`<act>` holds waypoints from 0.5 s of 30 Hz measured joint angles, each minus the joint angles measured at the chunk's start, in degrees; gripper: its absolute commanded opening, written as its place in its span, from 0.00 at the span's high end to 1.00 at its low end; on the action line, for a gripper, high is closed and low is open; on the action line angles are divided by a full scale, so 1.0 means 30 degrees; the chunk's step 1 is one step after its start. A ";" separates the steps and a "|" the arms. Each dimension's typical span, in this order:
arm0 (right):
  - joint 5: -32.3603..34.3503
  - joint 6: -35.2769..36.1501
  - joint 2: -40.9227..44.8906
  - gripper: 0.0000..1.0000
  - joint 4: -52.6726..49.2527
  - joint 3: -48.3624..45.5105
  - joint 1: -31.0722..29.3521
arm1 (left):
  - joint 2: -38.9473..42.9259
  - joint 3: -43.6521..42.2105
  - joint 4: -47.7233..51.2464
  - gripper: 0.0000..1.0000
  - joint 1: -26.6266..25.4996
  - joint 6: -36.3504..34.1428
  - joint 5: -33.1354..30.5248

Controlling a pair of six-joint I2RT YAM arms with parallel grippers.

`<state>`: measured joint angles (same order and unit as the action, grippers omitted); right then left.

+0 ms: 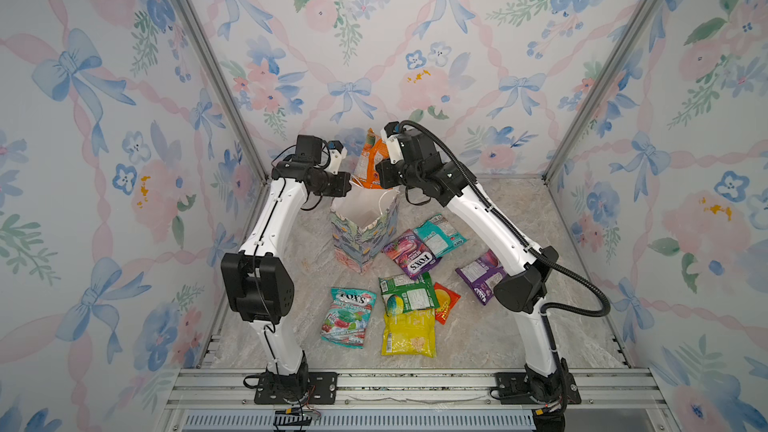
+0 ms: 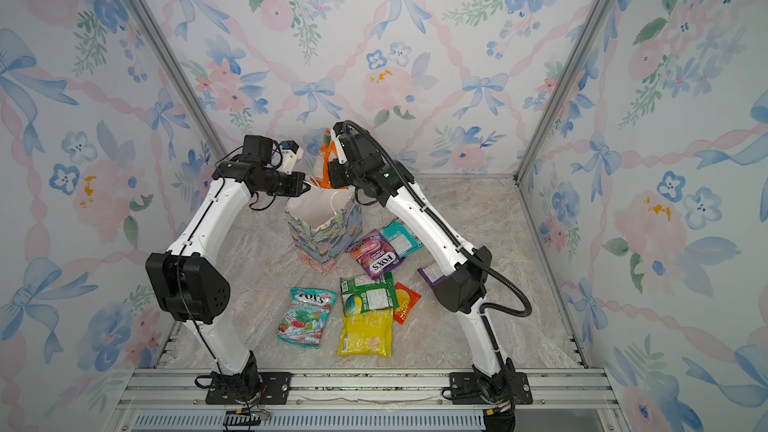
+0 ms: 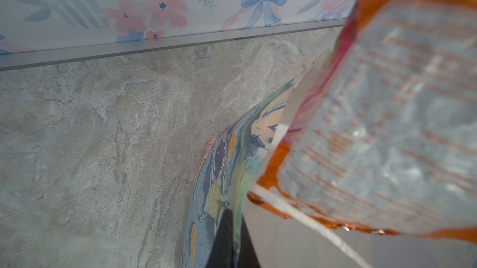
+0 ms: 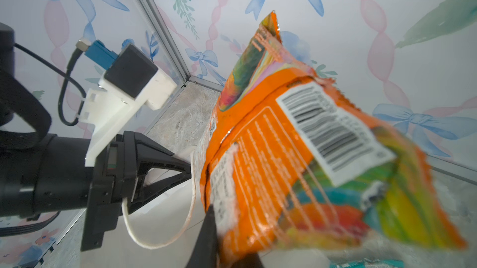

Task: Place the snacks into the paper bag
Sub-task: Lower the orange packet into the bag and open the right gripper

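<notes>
Centre of a top view: right gripper [image 1: 376,178] clamps the orange packet [image 1: 370,159] at the paper bag [image 1: 361,238] mouth, left gripper [image 1: 350,192] pinching its rim; best lowered deeper before release.

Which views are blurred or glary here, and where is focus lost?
Left wrist view: the orange packet fills the near field, print smeared; the table behind is sharper. Right wrist view: it blurs toward the lens. Both top views: even light, sharp, sheen on the yellow packet.

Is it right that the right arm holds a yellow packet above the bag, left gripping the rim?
Not yellow: the right wrist view shows the right fingers holding an orange packet. Rest holds: left fingers grip the paper bag rim.
</notes>
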<state>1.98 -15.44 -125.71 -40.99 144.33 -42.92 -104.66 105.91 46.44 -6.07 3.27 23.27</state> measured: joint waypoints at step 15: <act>-0.0211 -0.1945 0.2084 1.00 0.2769 -0.6142 -0.0517 | -0.0036 0.0000 0.0007 1.00 0.0306 0.0503 0.0226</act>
<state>1.34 -21.28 -119.46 -32.69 125.91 -44.47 -104.77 105.91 46.46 -5.15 4.78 23.94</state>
